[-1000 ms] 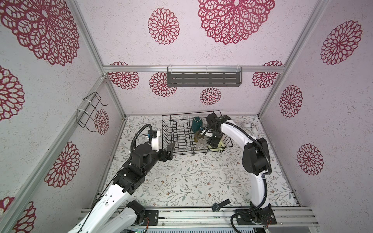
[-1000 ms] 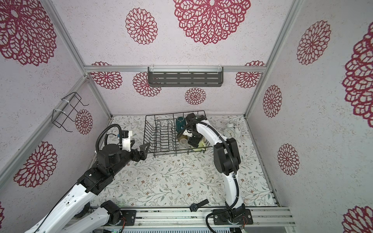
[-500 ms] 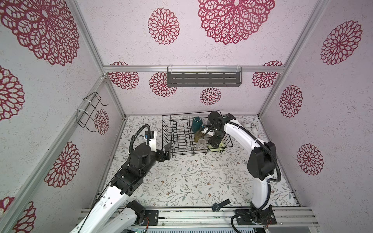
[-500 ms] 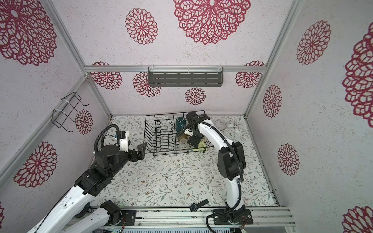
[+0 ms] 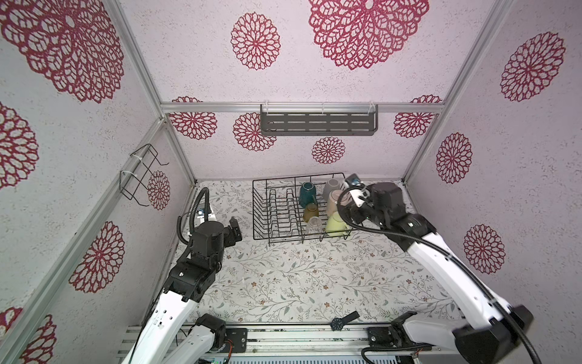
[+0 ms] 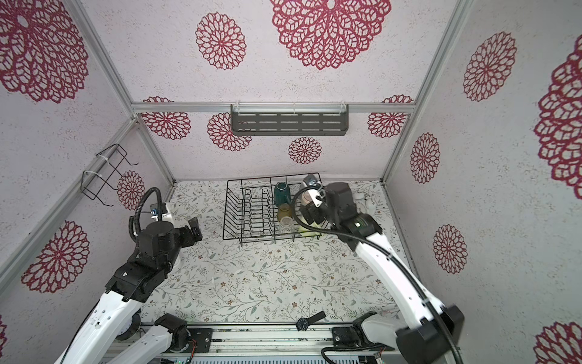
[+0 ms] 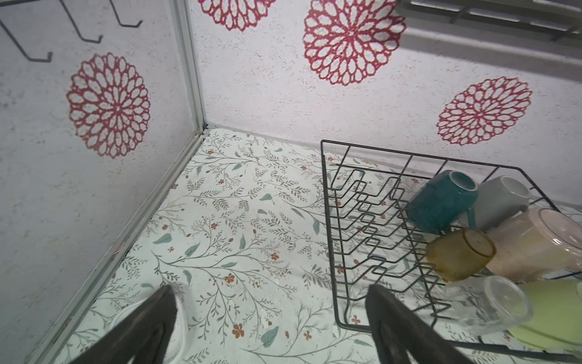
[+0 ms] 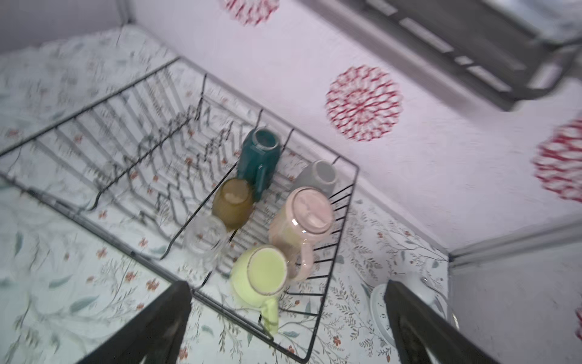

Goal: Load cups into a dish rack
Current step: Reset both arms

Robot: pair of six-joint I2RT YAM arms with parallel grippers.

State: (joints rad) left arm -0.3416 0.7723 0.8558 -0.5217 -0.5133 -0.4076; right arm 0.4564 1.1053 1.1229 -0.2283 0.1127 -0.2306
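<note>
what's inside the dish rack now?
Six: teal mug, grey mug, amber tumbler, pink mug, clear glass, green mug. Plate dividers hold nothing. Under them the dish rack floor is empty.

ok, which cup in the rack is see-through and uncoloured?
The clear glass at the rack front, beside the light green mug. The amber tumbler is tinted; the rest are opaque mugs.
</note>
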